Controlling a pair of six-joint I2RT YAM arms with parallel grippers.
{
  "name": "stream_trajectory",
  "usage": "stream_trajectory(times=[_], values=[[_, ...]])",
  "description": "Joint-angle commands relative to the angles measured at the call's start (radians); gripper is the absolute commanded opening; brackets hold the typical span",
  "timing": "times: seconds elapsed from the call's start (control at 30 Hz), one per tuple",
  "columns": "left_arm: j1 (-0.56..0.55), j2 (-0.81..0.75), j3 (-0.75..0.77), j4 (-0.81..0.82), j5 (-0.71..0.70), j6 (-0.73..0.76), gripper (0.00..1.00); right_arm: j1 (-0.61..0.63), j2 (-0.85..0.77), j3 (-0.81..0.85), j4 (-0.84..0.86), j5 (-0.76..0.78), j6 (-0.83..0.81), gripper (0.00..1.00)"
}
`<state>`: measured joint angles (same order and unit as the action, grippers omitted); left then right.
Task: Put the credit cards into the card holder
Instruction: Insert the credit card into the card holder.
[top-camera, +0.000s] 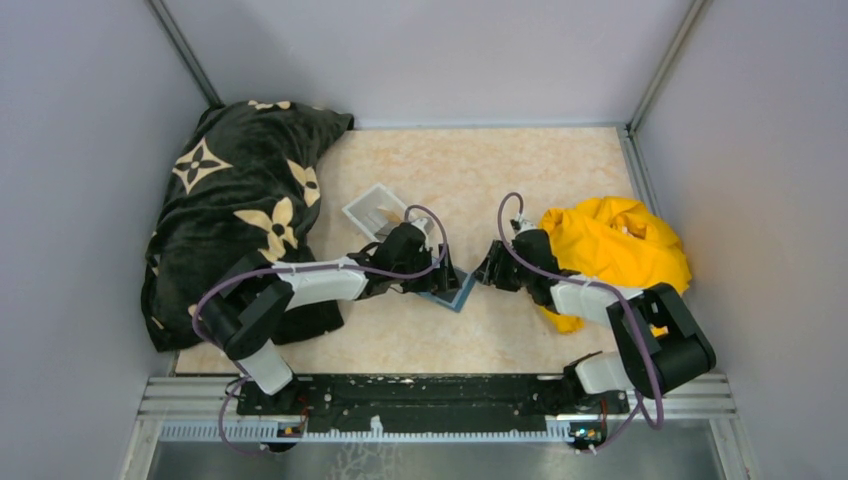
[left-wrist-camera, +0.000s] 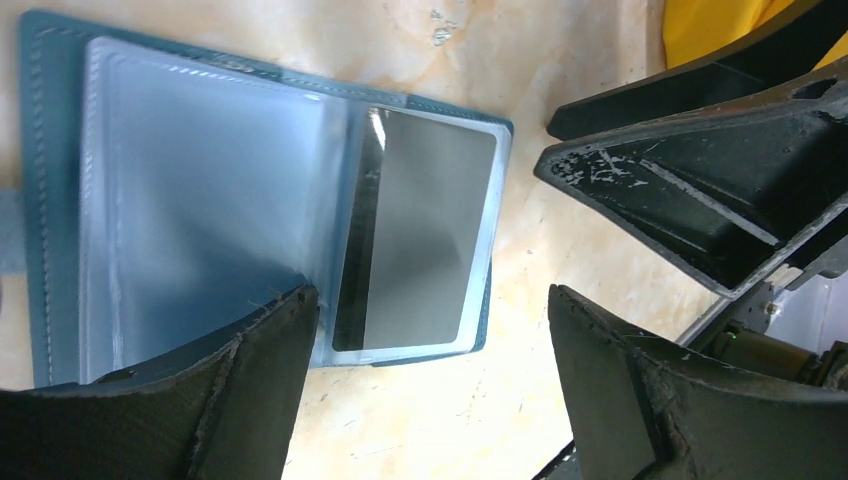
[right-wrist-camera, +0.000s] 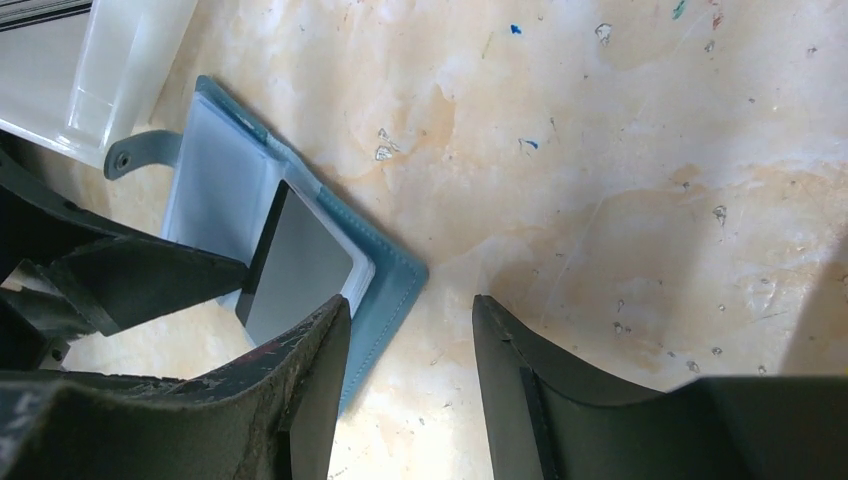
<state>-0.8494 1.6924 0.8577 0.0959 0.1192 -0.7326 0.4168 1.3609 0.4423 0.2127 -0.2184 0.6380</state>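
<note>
Teal card holder (right-wrist-camera: 395, 280) lying open on table (right-wrist-camera: 600, 150), between both arms. Grey card (left-wrist-camera: 420, 230) sitting inside clear sleeve. Left gripper (left-wrist-camera: 430, 310) hovering over it, jaws wide, one finger overlapping sleeve page. Right gripper (right-wrist-camera: 410, 305) hanging at holder's corner, jaws apart, gripping nothing.

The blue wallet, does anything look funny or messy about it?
A little. The teal card holder lies open and turned cornerwise on the table, not straight. A grey card sits in its clear sleeve, and I can't tell if it's all the way in. Nothing looks torn or spilled.
</note>
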Motion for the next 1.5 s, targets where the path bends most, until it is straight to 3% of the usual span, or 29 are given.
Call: stream_trajectory(times=[0.0,0.2,0.37,0.67,0.8,0.87,0.93,1.1,1.3,1.47], values=[[-0.005,-0.058,-0.05,0.054,-0.025,0.017,0.91,0.006,-0.028,0.05,-0.007,0.01,-0.026,0.49],[-0.005,-0.108,-0.086,0.133,-0.019,0.031,0.91,0.017,-0.035,0.05,-0.037,0.021,-0.049,0.43],[-0.005,-0.145,-0.119,0.178,-0.03,0.047,0.9,0.089,-0.081,0.055,-0.11,0.121,-0.087,0.35],[-0.004,-0.16,-0.184,0.194,-0.146,0.122,0.84,0.177,-0.11,0.027,-0.159,0.213,-0.106,0.14],[-0.005,-0.148,-0.193,0.205,-0.209,0.161,0.58,0.217,-0.093,0.022,-0.159,0.239,-0.103,0.05],[-0.004,-0.148,-0.193,0.213,-0.22,0.173,0.56,0.229,-0.085,0.021,-0.158,0.246,-0.102,0.05],[-0.004,-0.15,-0.194,0.223,-0.231,0.179,0.47,0.234,-0.078,0.019,-0.155,0.249,-0.101,0.03],[-0.005,-0.129,-0.175,0.223,-0.247,0.199,0.4,0.252,-0.059,0.017,-0.15,0.256,-0.1,0.02],[-0.006,-0.074,-0.134,0.171,-0.248,0.221,0.2,0.271,-0.035,0.018,-0.148,0.266,-0.099,0.01],[-0.008,-0.043,-0.115,0.145,-0.252,0.245,0.15,0.283,-0.02,0.024,-0.151,0.269,-0.1,0.01]])
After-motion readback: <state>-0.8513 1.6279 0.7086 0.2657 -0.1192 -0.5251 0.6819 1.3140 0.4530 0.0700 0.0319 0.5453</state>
